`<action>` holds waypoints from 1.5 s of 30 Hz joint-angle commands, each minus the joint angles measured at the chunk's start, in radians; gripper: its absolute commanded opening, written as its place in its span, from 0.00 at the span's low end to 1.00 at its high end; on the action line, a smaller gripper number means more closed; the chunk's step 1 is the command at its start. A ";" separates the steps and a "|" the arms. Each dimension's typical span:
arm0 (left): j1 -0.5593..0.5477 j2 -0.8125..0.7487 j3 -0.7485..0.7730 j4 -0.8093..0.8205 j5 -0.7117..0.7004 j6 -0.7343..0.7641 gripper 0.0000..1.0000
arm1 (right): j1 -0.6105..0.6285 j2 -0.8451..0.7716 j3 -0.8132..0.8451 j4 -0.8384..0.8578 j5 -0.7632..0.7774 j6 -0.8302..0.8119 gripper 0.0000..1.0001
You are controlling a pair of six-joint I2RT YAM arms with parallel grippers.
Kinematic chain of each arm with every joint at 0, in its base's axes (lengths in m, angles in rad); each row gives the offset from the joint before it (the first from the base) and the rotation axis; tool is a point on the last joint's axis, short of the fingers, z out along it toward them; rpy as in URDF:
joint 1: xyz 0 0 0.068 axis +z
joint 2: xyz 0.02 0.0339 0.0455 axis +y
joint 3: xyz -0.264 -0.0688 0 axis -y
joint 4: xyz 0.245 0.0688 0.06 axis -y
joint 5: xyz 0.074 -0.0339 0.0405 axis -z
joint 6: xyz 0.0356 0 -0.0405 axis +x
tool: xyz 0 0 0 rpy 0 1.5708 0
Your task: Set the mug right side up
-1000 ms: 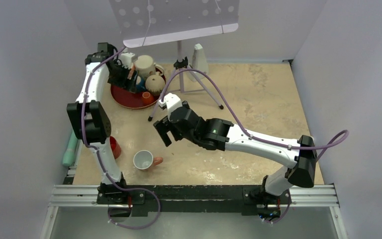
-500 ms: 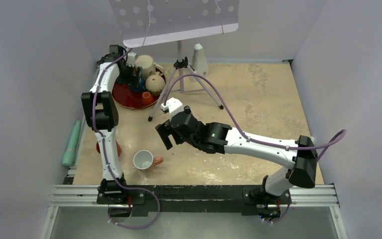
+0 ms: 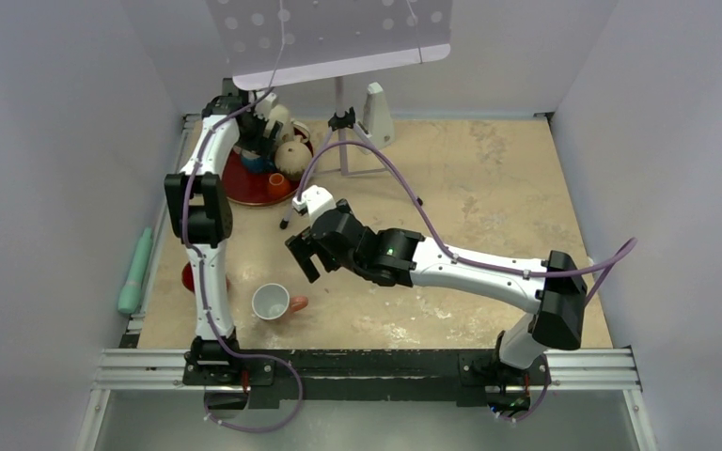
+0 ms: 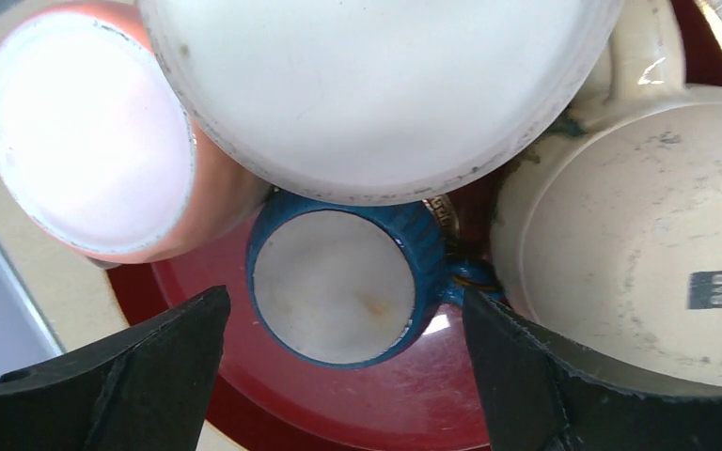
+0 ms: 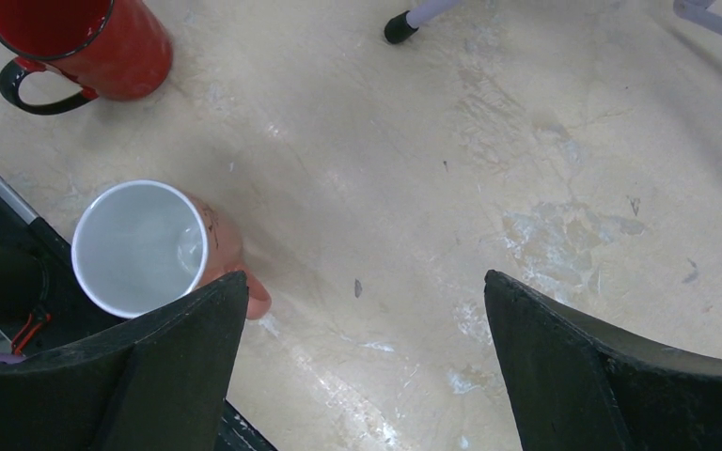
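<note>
Hovers with left gripper (image 4: 343,315) spread over the upturned blue mug (image 4: 334,287) at 11 o'clock, right gripper (image 5: 367,287) spread too; probably needs lowering next, then pinching.

Blue mug (image 4: 334,287), red tray (image 4: 244,413), tool (image 4: 338,371) spread

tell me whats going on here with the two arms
The left claw hangs open above a small blue mug on the crowded red tray at the far left, gripping nothing. The right claw is open and empty over the table, near a pink mug whose mouth faces up and a red mug. No mug is being held.
</note>
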 commanded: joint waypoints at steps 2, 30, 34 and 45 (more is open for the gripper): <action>0.002 0.015 -0.030 0.060 -0.156 0.164 0.95 | -0.010 -0.017 0.036 0.024 -0.004 -0.022 0.99; 0.065 -0.418 -0.541 0.059 0.378 1.315 0.90 | -0.013 -0.066 -0.027 0.064 -0.039 -0.041 0.99; 0.061 -0.298 -0.327 -0.155 0.426 1.480 0.74 | -0.013 -0.062 -0.021 0.062 -0.042 -0.041 0.99; 0.007 -0.130 -0.203 -0.280 0.252 1.645 0.72 | -0.015 -0.057 -0.036 0.052 -0.047 -0.035 0.99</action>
